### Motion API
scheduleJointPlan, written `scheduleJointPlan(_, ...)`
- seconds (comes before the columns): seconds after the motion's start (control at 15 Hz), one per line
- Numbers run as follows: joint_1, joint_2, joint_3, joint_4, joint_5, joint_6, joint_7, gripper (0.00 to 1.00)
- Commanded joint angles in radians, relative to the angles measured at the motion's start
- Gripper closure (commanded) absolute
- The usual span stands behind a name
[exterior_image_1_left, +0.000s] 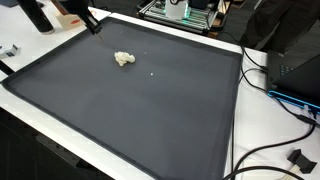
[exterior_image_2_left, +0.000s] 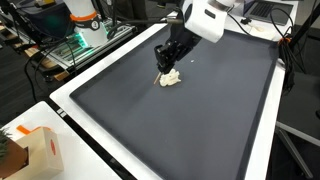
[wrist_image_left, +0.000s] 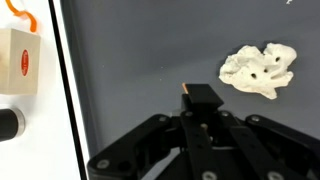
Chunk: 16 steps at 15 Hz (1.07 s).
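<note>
The crumpled white lump (wrist_image_left: 260, 70) lies alone on the dark mat (exterior_image_1_left: 130, 110), just beside the gripper (exterior_image_2_left: 167, 68), and looks light, soft and easy to squash, best pinched across its middle; the gripper is nearly closed.

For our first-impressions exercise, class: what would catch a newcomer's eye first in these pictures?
A small pale crumpled lump lies alone on a big dark mat, toward its far side in an exterior view. The black pincer hangs right beside it under a white wrist; they do not touch. Cables trail off one edge of the table.
</note>
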Motion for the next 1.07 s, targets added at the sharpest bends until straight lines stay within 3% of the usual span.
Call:
scheduleJointPlan(0.0, -0.030, -0.070, 0.026, -0.066, 0.043, 0.053, -0.070, 0.97)
scheduleJointPlan(1.0, -0.068, -0.280, 0.078, -0.280, 0.163, 0.243, -0.421, 0.97)
